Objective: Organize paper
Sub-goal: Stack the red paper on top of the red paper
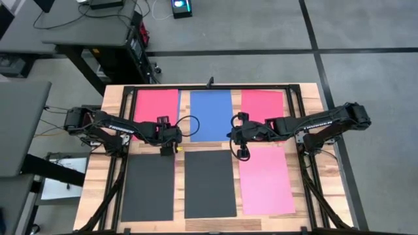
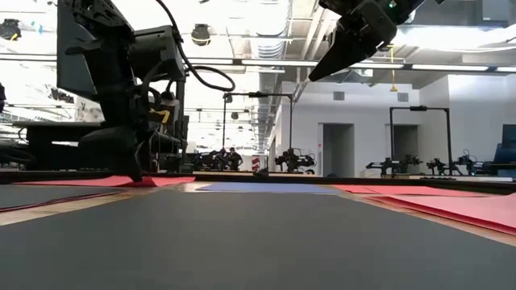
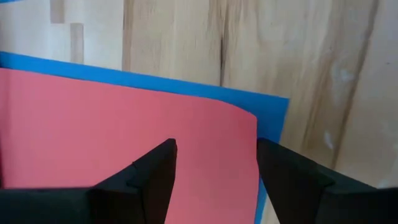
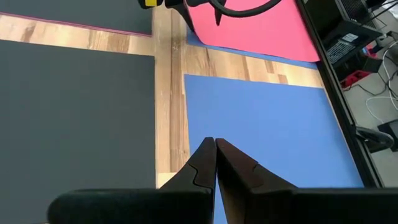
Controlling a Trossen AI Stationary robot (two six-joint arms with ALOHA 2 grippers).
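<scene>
A blue sheet (image 3: 186, 87) shows only as a thin border under the red sheet (image 3: 112, 130); the rest is covered. The left arm hides that red sheet's near edge in the high view. The right tool's (image 2: 316, 76) arm is cut off by the low view's top edge.

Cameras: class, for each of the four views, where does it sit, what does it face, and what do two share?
High: overhead, facing down on the wooden table; both arms show.
Low: tabletop height, facing the room; both arms show.
Left wrist: over the red paper sheet; open left tool.
Right wrist: over the blue paper sheet; shut right tool.
Shared: high and right wrist show the blue sheet.
</scene>
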